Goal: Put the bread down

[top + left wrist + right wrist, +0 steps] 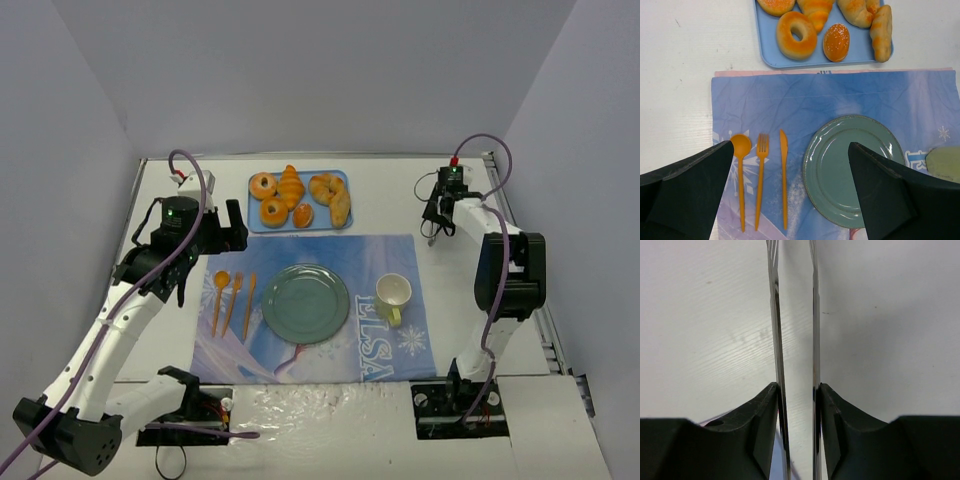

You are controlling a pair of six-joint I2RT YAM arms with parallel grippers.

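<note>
Several breads lie on a blue tray (255, 222) at the back: two donuts (274, 211), a croissant (291, 185), a small bun (303, 215) and twisted rolls (341, 207). The tray (771, 58) and breads also show in the left wrist view. A green plate (305, 302) sits empty on the blue placemat (345, 250). My left gripper (208, 252) is open and empty, hovering over the cutlery and the plate's left side (790, 145). My right gripper (437, 215) is shut on metal tongs (774, 315) at the back right, over bare table.
An orange spoon (741, 145), fork (761, 150) and knife (783, 150) lie left of the plate (840, 175). A pale yellow cup (393, 294) stands right of the plate. White walls enclose the table on three sides.
</note>
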